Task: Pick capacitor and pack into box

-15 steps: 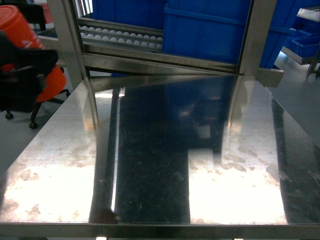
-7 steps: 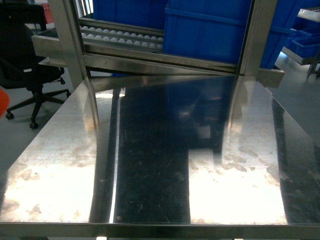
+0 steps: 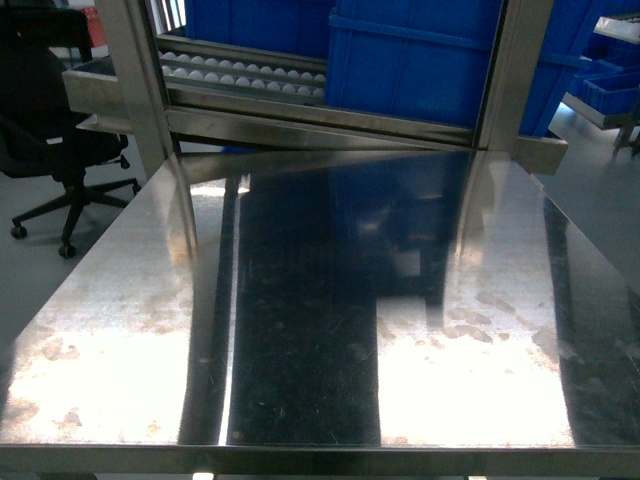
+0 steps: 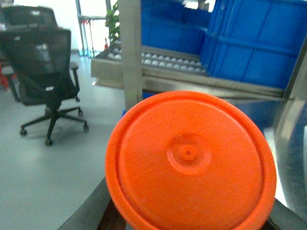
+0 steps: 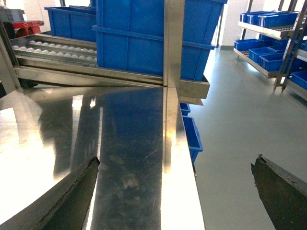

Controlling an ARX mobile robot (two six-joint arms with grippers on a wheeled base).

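Observation:
The round end face of an orange capacitor (image 4: 191,163) fills the lower half of the left wrist view. My left gripper (image 4: 189,213) is shut on it, and its dark fingers (image 4: 91,206) show only at the bottom corners. It hangs off the table's left side, over the grey floor. My right gripper (image 5: 175,191) is open and holds nothing, straddling the right edge of the steel table (image 5: 120,143). Neither gripper nor the capacitor shows in the head view, where the steel table (image 3: 320,300) lies bare. The box is out of view.
Large blue bins (image 3: 430,60) stand on a roller rack (image 3: 240,75) behind the table, between steel posts (image 3: 140,80). A black office chair (image 3: 50,130) stands on the floor to the left. More blue bins (image 5: 268,19) sit on shelves to the right.
In the head view the orange capacitor and the black arm at the far left have slid out past the left edge. The table is unchanged.

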